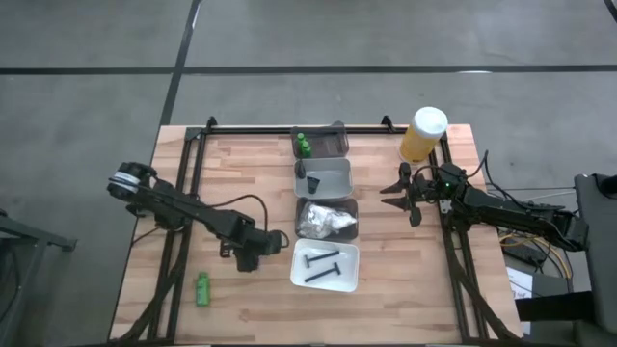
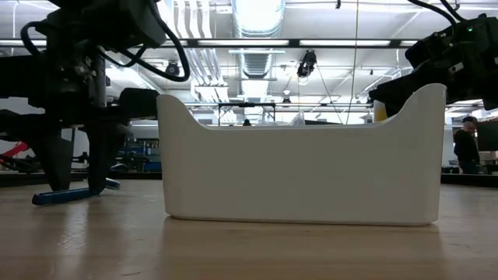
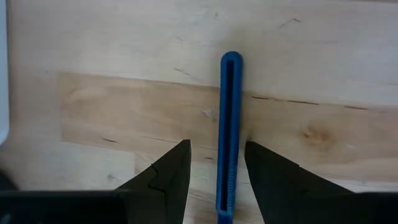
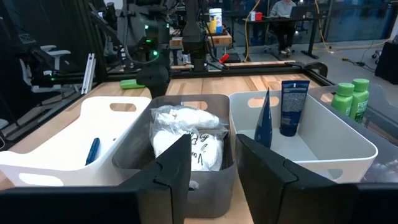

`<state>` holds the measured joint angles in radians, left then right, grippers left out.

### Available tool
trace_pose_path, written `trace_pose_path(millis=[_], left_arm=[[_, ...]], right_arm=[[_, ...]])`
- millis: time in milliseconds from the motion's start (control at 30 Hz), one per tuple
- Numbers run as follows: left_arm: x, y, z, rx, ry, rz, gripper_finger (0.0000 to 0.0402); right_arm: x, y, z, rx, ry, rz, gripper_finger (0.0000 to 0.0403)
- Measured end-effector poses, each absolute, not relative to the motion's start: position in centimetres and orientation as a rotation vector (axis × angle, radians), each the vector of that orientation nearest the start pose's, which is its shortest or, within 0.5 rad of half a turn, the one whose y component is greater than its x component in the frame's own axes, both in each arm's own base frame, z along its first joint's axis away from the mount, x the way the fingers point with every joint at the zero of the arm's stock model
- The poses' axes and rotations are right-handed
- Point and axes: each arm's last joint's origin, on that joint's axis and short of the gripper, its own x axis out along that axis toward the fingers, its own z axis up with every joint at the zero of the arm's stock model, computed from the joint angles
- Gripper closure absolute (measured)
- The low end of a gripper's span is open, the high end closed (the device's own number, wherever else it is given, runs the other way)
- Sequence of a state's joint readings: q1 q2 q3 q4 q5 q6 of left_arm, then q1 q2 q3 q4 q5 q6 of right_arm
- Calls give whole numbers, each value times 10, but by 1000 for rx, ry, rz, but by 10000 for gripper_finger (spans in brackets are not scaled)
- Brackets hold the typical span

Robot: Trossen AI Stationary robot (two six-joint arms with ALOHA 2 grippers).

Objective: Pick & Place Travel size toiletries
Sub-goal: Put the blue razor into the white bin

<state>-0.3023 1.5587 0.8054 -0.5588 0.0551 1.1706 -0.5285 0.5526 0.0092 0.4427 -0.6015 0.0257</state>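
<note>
Wooden table (image 1: pixel 405 280) carries a green bottle (image 1: pixel 202 288) at its near left. Left gripper (image 3: pixel 214 168) straddles a blue razor stick (image 3: pixel 229 124), fingers parted, not gripping. Right gripper (image 1: pixel 393 191) hovers open beside the trays (image 1: pixel 326 224).

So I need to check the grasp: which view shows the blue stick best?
The left wrist view: the blue stick lies on the wood between the left gripper's open jaws. The low view shows one end beside that arm; in the high view the arm hides it.

Even, bright overhead light; ceiling strip lights (image 2: pixel 257 14) glare in the low view, silhouetting both arms. Soft shadows, near fingers (image 3: pixel 168 183) slightly blurred.
</note>
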Motion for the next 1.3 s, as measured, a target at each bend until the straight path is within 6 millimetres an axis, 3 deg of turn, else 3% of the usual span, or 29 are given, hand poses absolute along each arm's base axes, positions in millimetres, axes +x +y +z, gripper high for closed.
trace_pose_path(millis=[667,1000,1133,1300], left_arm=[[246,-76,145,1047,1066,-1022,241],[243,-75,145,997,1096,-1047,242],[242,-76,145,981,1098,-1057,263],[243,-76,146,975,1086,-1072,317]], right_arm=[[118,-50,157,80,86,72,348],[118,-50,158,80,86,72,356],[118,-50,158,80,86,72,345],[118,-50,158,80,86,72,328]])
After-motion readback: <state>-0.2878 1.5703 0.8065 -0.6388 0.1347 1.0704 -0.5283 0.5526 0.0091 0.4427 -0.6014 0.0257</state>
